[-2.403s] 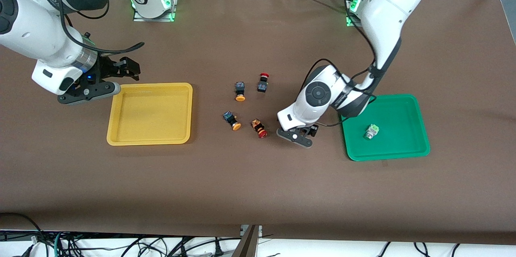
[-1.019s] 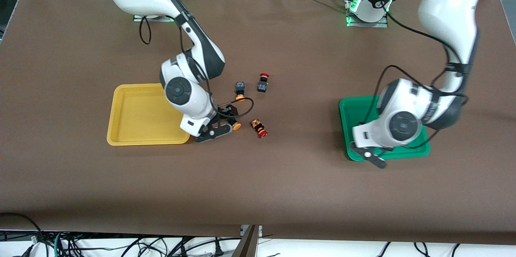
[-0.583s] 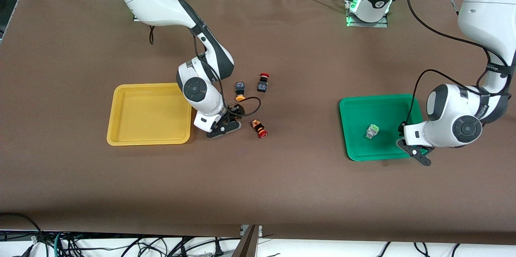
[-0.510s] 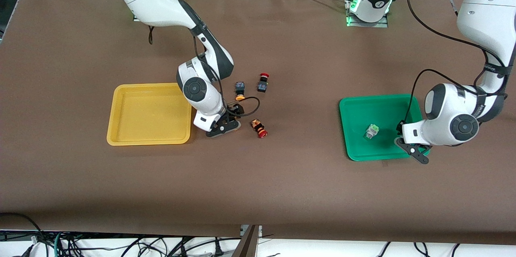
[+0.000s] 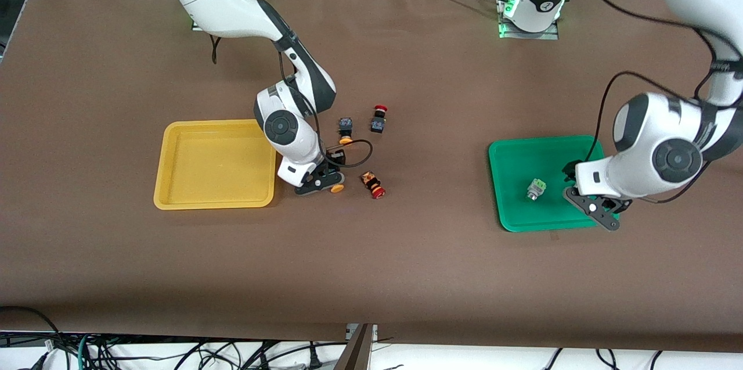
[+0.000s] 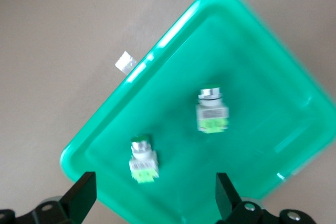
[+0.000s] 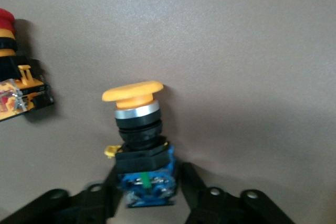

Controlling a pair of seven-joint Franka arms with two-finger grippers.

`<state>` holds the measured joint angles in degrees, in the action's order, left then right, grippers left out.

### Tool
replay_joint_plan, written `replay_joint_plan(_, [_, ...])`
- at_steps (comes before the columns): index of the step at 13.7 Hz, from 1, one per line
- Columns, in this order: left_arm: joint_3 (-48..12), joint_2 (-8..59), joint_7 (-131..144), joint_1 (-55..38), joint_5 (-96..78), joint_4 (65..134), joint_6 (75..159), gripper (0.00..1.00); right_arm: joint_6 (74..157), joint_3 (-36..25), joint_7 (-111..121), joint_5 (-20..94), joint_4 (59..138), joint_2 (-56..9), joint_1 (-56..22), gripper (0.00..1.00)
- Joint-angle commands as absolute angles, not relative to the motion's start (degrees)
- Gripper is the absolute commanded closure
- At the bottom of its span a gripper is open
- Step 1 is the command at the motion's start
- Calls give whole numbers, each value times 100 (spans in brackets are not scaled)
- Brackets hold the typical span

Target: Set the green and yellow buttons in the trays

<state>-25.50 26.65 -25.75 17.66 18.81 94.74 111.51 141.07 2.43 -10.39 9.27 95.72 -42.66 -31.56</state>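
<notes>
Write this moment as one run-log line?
right gripper: shut on yellow button beside yellow tray | left gripper: open over green tray | two green buttons in green tray

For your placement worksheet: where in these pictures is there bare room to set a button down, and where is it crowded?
Free: the whole yellow tray; the green tray part toward the bases. Crowded: the table between the trays, where the right gripper grips a yellow button among loose switches.

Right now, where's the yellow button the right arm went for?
The yellow button is pinched in the right gripper, on the table between the yellow tray and the red-capped switch.
</notes>
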Motion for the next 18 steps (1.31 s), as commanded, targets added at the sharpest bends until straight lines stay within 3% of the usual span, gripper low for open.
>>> replay_joint_plan(1, [-3100,2145,-1595,1749,1872,8951,9902,0,14037,220,-1134,1028,9773,-4061,-3270,90])
replay_joint_plan(2, [-3268,2110,-1269,1749,1872,8521,9366,0,13888,168,-1073,1028,9765,-3921,-3243,96])
replay_joint_plan(3, [-3365,2109,-1066,1749,1794,8082,8908,0,13556,132,-1020,1011,9721,-3763,-3156,96])
replay_joint_plan(5, [-2896,1630,-976,1461,1391,7874,8648,0,12862,-218,-601,993,9721,-3368,-3059,96])
replay_joint_plan(7, [-1212,892,-714,558,322,8346,8779,0,12394,-788,329,1002,9764,-3174,-3059,94])
replay_joint_plan(9, [-215,-14,-545,133,-227,9635,9803,0,12208,-1360,1121,1002,9974,-3120,-3059,82])
replay_joint_plan(10, [-72,-183,-615,106,-350,9920,10061,0,12269,-1623,1482,1019,10219,-3094,-3050,82])
replay_joint_plan(13, [-281,-123,-545,97,-133,9616,9502,0,12366,-1933,1767,1072,10914,-2936,-3015,82])
replay_joint_plan(14, [-307,-123,-536,97,-132,9615,9492,0,12505,-1942,1767,1142,11038,-2936,-2936,76])
replay_joint_plan(16, [-325,-123,-536,88,-123,9589,9483,0,12717,-1942,1775,1186,11057,-3067,-2813,35])
replay_joint_plan(17, [-325,-123,-536,88,-123,9589,9483,0,12709,-1942,1758,1204,11057,-3076,-2813,27])
replay_joint_plan(18, [-325,-123,-545,88,-123,9589,9475,0,12639,-1934,1706,1282,11039,-3024,-2821,26])
